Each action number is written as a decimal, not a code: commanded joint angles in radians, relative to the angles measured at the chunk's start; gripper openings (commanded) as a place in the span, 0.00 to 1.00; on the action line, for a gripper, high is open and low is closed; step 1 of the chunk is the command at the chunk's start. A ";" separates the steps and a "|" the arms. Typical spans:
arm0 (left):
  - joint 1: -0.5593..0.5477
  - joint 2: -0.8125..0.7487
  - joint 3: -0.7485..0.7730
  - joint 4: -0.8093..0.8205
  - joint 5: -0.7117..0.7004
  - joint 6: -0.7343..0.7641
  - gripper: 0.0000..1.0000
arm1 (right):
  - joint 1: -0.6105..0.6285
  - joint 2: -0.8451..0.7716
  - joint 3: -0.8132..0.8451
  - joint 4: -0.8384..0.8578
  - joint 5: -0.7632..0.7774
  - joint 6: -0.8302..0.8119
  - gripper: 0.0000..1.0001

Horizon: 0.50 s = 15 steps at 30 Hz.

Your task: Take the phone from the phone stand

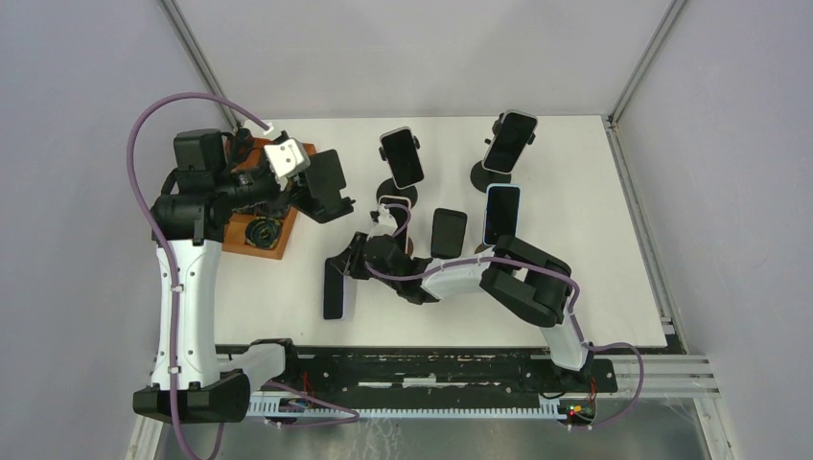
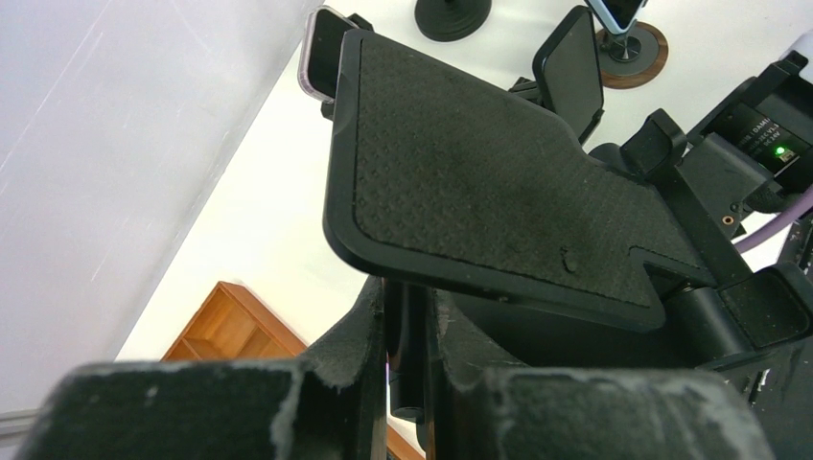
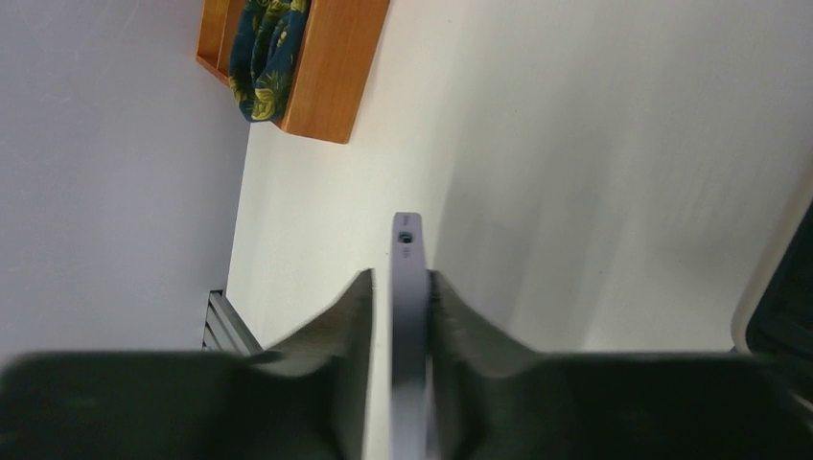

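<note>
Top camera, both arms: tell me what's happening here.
The left gripper is shut on the underside of the black textured phone stand. The right gripper is partly open around a slim lavender-edged phone, over the white table and apart from that stand. The phone looks already off.

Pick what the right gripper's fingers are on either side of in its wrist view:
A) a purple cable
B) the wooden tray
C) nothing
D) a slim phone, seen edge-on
D: the right gripper has a finger on either side of a slim phone, whose narrow edge faces the camera, with the white table behind it.
</note>
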<state>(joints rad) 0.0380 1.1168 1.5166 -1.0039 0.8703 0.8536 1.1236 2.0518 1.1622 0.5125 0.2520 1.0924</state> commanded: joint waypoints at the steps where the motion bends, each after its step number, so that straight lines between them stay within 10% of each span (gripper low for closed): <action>1: 0.002 -0.015 0.003 -0.024 0.061 0.065 0.02 | -0.007 -0.032 -0.025 0.083 -0.005 -0.031 0.48; 7: 0.002 -0.018 -0.004 -0.089 0.089 0.148 0.02 | -0.009 -0.091 -0.062 0.107 -0.003 -0.116 0.84; 15: 0.003 -0.017 0.001 -0.217 0.092 0.291 0.02 | -0.018 -0.170 -0.068 0.082 -0.035 -0.271 0.98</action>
<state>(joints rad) 0.0380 1.1164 1.5089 -1.1580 0.9192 1.0290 1.1118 1.9762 1.0885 0.5362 0.2329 0.9260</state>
